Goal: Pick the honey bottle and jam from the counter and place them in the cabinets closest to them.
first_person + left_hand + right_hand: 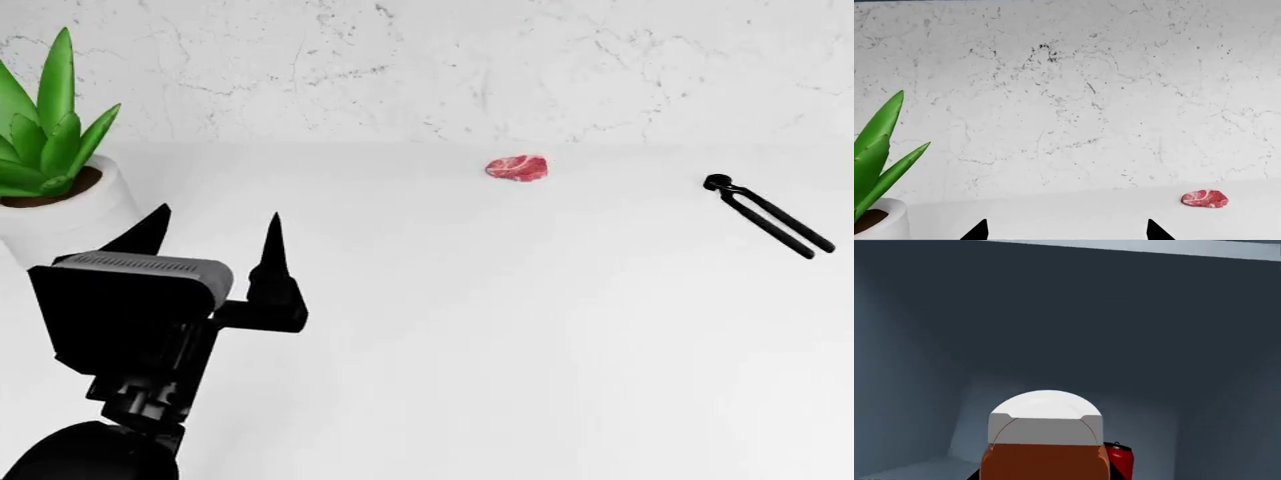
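The honey bottle, white-capped with an amber body, fills the lower middle of the right wrist view, right in front of the camera. It sits between the jaws of my right gripper, whose fingers are almost wholly hidden behind it. Around it is a dark blue-grey cabinet interior. A red jar with a black top, apparently the jam, stands just behind the bottle inside the cabinet. My left gripper hangs open over the white counter, holding nothing. The right arm is outside the head view.
A potted green plant in a white pot stands at the counter's left, close to my left gripper. A slab of raw meat lies near the marbled back wall. Black tongs lie at the right.
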Controlling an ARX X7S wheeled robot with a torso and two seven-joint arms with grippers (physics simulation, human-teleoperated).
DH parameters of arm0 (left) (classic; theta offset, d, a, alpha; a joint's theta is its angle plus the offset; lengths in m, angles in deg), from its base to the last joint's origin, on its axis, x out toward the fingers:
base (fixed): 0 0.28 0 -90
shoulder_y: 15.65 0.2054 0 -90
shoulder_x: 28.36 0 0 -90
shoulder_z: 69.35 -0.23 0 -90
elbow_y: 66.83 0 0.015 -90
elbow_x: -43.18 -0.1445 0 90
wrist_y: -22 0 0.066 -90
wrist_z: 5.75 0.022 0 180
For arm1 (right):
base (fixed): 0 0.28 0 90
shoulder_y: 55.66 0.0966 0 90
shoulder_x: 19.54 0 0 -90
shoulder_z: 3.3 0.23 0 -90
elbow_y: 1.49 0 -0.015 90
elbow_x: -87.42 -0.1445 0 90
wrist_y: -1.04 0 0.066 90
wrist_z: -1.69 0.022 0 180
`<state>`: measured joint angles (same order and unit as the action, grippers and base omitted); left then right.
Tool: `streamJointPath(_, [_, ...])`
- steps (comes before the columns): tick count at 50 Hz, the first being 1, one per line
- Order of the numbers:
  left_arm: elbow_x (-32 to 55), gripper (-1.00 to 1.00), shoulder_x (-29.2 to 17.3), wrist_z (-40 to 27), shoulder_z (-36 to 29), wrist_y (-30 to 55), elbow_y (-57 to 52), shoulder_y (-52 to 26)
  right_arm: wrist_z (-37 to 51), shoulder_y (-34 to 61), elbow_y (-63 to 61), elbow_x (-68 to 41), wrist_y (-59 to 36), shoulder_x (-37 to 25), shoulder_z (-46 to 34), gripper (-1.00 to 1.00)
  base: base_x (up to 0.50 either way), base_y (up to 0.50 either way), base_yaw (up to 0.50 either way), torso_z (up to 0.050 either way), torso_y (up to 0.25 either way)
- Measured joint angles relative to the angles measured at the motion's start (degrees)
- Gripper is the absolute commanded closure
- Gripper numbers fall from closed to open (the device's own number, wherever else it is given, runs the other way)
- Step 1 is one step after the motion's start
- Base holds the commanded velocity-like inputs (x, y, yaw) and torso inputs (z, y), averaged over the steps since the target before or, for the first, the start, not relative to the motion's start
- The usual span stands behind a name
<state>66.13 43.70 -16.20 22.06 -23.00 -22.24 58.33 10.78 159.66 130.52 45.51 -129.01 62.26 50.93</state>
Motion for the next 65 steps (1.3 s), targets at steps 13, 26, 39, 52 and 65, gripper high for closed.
streamJointPath(13, [-0.2, -1.00, -0.1, -0.2, -0.9, -0.6, 0.7, 0.2, -1.7, 3.8, 24.0, -0.8, 7.3, 6.0, -7.1, 1.00, 0.00, 0.00, 0.00, 0.000, 0.001])
streamJointPath(26, [-0.3, -1.00, -0.2, -0.6, -2.0, -0.6, 1.2, -0.3, 0.1, 3.1, 30.0, 15.1, 6.8, 7.8, 6.6, 1.00, 0.00, 0.00, 0.00, 0.000, 0.000])
streamJointPath(39, [-0.1, -1.00, -0.4, -0.7, -2.4, -0.7, 1.3, -0.7, -0.4, 3.3, 29.9, 17.1, 7.1, 8.2, 4.5, -1.00, 0.00, 0.00, 0.00, 0.000, 0.000])
streamJointPath(52, [-0.2, -1.00, -0.5, -0.9, -3.2, -1.1, 1.8, -1.1, -2.6, 2.6, 31.6, 12.2, 15.3, 8.2, -6.2, -1.00, 0.00, 0.00, 0.00, 0.000, 0.000])
streamJointPath(65, [-0.3, -1.00, -0.8, -1.1, -3.8, -1.5, 2.3, -1.3, -3.0, 2.8, 32.6, 5.7, 25.6, 8.2, -17.2, -1.00, 0.00, 0.00, 0.00, 0.000, 0.000])
